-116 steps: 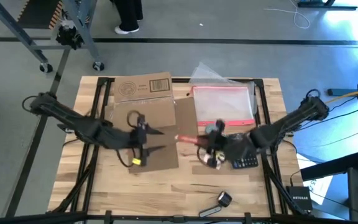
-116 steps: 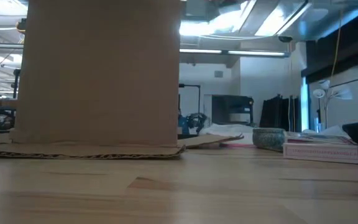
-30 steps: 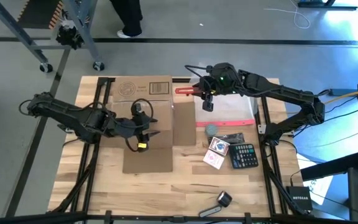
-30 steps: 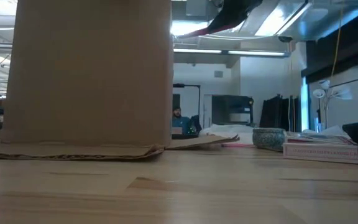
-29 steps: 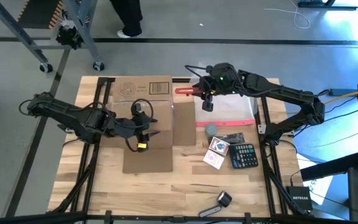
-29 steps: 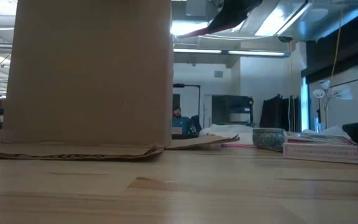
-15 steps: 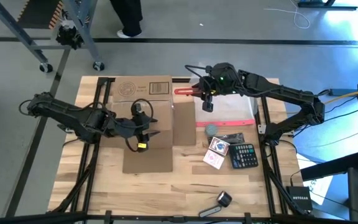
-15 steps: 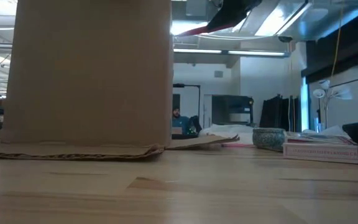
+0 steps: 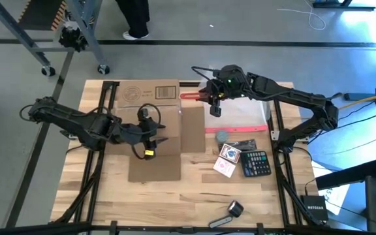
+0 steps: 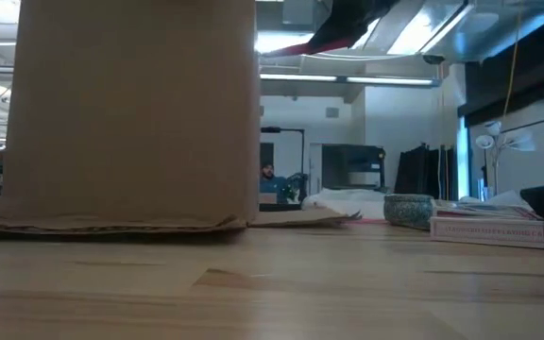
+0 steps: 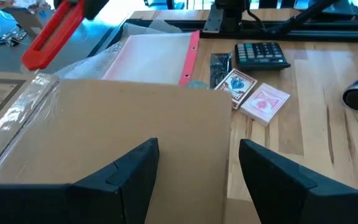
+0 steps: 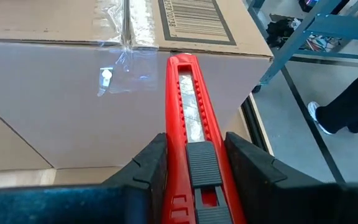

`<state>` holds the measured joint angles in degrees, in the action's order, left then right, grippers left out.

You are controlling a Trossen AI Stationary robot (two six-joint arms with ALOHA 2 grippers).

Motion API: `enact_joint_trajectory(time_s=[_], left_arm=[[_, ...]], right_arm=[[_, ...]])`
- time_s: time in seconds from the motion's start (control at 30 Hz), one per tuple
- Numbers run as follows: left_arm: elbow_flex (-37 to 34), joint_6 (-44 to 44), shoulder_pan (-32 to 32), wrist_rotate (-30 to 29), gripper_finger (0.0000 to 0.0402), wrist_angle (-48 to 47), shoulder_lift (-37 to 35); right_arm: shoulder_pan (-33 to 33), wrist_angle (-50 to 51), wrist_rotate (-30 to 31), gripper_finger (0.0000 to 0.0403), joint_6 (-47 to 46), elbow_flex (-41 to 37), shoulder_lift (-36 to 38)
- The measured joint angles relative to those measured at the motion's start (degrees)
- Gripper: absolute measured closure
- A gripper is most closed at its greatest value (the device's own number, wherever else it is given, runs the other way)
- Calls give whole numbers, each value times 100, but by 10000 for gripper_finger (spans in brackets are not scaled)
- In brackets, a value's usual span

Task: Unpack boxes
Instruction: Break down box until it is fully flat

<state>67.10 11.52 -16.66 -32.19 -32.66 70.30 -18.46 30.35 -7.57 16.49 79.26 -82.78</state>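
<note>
The brown cardboard box (image 9: 150, 114) stands on the table's left half with its flaps spread out; in the low view the box (image 10: 130, 113) fills the left side. My left gripper (image 9: 158, 145) is open over the box's near flap (image 11: 135, 124). My right gripper (image 9: 209, 98) is shut on a red box cutter (image 9: 191, 96) and hangs just right of the box, near its far end. The cutter's tip points at the box's top edge by the barcode label (image 12: 191, 18). My left gripper stands with its fingers just over the flap; whether they touch the cardboard I cannot tell. My right gripper pinches the cutter's handle (image 12: 194, 158) by its two sides between its two fingers. The cutter lies along the fingers and sticks out ahead of them, slanting down toward the table's left. It is lifted clear of the box.
A clear pouch with a pink-red edge (image 9: 237, 111) lies right of the box. Nearer are a round tin (image 9: 222, 136), two card packs (image 9: 226, 160), a calculator (image 9: 256, 163) and a black cylinder (image 9: 235, 209). A person (image 9: 136, 16) stands beyond the far edge.
My right gripper has edged a little toward the table's left with the cutter. In the low view the box's right edge has shifted slightly left, and the flap beside it lies flatter.
</note>
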Motion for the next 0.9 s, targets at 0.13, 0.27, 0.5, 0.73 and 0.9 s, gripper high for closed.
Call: enact_joint_trajectory(time_s=[0.13,0.27,0.5,0.73,0.9], left_arm=[[-2,-84,74,30,183,254,52],[-1,-117,188,43,183,394,194],[19,-444,427,-17,183,689,575],[19,-468,608,59,183,749,605],[21,-468,699,87,182,752,649]], right_arm=[[-2,-49,-195,269,-42,2,-52],[-4,-40,-153,269,-39,2,-57],[-7,13,-71,269,-39,-2,-60],[-11,-37,-246,269,39,-2,-74],[-13,59,-397,269,157,-2,-74]])
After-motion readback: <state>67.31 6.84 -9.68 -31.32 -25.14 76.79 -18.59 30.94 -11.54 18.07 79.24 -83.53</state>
